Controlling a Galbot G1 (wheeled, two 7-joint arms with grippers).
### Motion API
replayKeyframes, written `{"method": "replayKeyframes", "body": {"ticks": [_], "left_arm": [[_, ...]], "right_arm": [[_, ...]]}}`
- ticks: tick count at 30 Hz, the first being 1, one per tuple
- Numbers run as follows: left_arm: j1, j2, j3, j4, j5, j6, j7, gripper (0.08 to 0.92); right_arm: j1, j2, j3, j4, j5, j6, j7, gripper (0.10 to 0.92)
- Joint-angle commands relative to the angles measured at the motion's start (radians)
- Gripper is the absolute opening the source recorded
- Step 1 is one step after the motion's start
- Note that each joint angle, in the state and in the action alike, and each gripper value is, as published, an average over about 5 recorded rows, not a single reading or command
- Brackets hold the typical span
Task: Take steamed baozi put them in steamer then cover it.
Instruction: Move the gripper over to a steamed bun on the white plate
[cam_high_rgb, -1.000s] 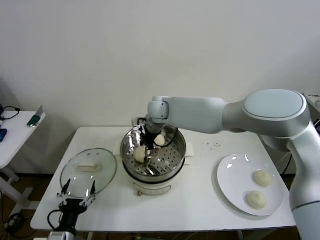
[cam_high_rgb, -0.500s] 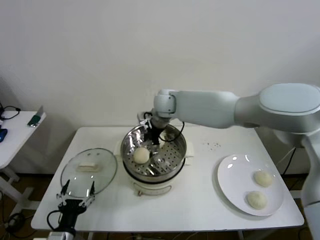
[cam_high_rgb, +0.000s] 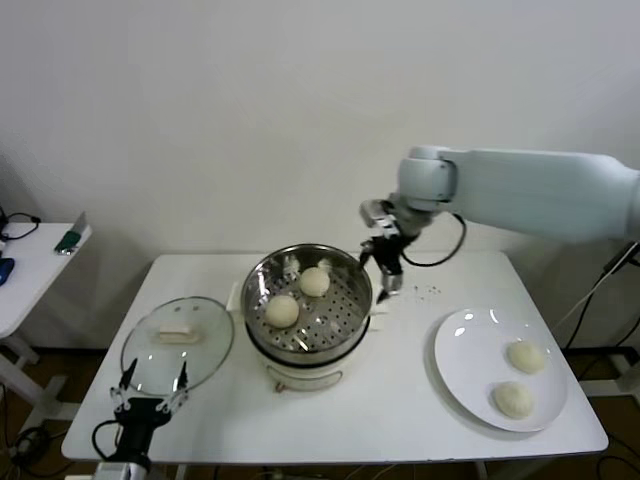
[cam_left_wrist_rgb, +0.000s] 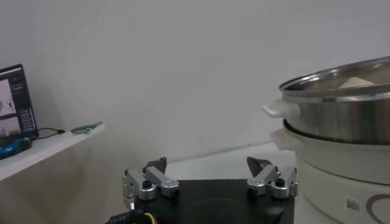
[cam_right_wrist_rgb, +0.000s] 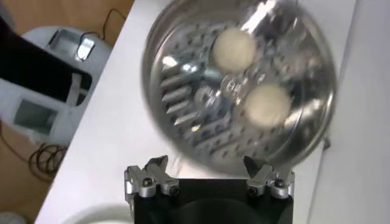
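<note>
Head view, nearest edge first: left claw (cam_high_rgb: 152, 388) parked low at front-left corner of white bench (cam_high_rgb: 380, 410), jaws spread wide, nothing held. Just beyond it, glass cover (cam_high_rgb: 178, 343) flat on bench, white handle up, beside steamer and apart from it. At front right, white plate (cam_high_rgb: 462, 365) carrying two buns, one nearer (cam_high_rgb: 514, 400), one behind (cam_high_rgb: 525, 356).

Mid-bench: steamer (cam_high_rgb: 262, 300) on white pot base (cam_high_rgb: 300, 377), uncovered. Two buns on perforated floor, nearer one (cam_high_rgb: 282, 311) toward left, farther one (cam_high_rgb: 315, 282) toward back. Seen also in right wrist view as two pale rounds (cam_right_wrist_rgb: 234, 50) (cam_right_wrist_rgb: 266, 103) lying apart inside steel basket (cam_right_wrist_rgb: 304, 67).

Farther back: right claw (cam_high_rgb: 385, 280) raised over bench just beside steamer's right rim, outside basket, pointing down. Jaws wide, empty; confirmed in right wrist view (cam_right_wrist_rgb: 207, 172).

Left wrist view: left claw (cam_left_wrist_rgb: 207, 167) open, pot side near. Small side table (cam_high_rgb: 30, 275) at far left, off bench.
</note>
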Motion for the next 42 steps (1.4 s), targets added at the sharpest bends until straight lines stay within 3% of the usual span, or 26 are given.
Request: {"method": "replayKeyframes", "body": {"ticks": [1, 11, 19, 42], "left_arm": [[0.015, 0.001, -0.013, -0.011, 0.003, 0.008, -0.005, 0.823], [0.039, -0.012, -0.022, -0.02, 0.018, 0.016, -0.01, 0.823], [0.036, -0.019, -0.019, -0.012, 0.034, 0.017, -0.009, 0.823], [0.036, -0.029, -0.019, 0.012, 0.047, 0.008, -0.008, 0.823]], "right_arm": [[-0.118, -0.396, 0.037, 0.153, -0.317, 0.036, -0.052, 0.823], [-0.502, -0.56, 0.297, 0.111, -0.512, 0.063, -0.074, 0.823], [-0.812, -0.592, 0.567, 0.072, -0.606, 0.063, -0.065, 0.823], [-0.83, -0.484, 0.557, -0.045, -0.644, 0.068, -0.053, 0.823]]}}
